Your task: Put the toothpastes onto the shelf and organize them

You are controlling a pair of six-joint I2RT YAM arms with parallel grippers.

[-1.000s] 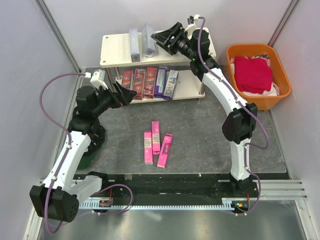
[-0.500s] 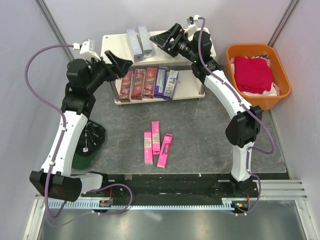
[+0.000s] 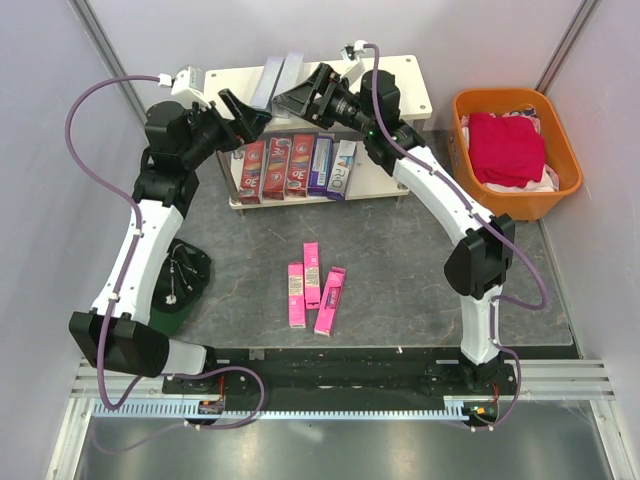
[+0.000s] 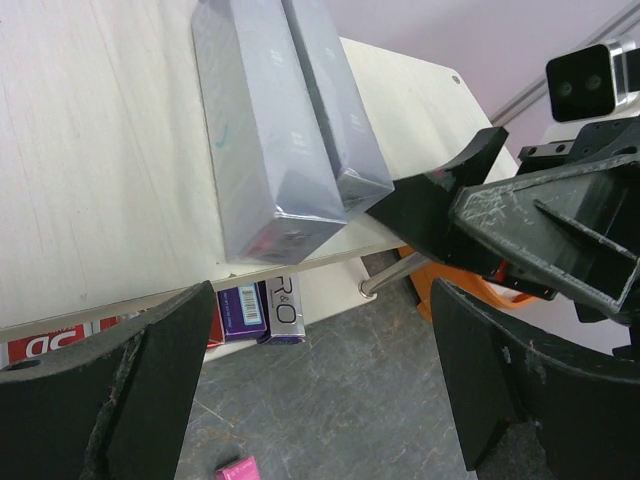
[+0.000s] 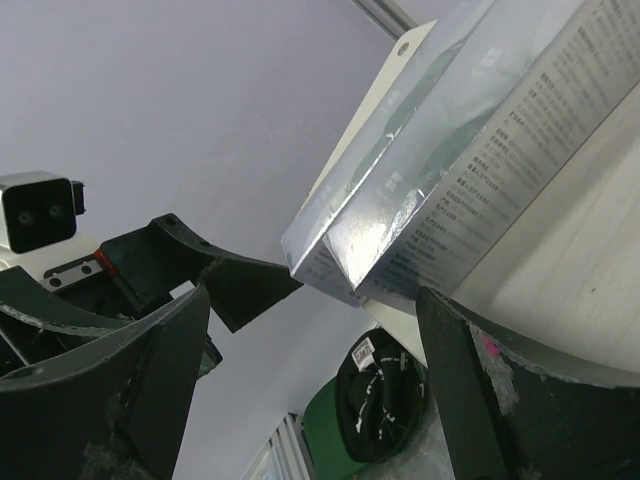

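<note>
While the two silver-grey toothpastes lie side by side on the top board of the shelf, flanked by the wide-spread, empty left fingers and right fingers, that placing is judged done and the three pink cartons on the worktop are to be fetched next.

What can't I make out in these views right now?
- Top view: near ends of the silver cartons, behind the left gripper and right gripper.
- Top view: lower-tier rear of the shelf, under its top board.
- Left wrist: pink carton, cut by the bottom edge.
</note>
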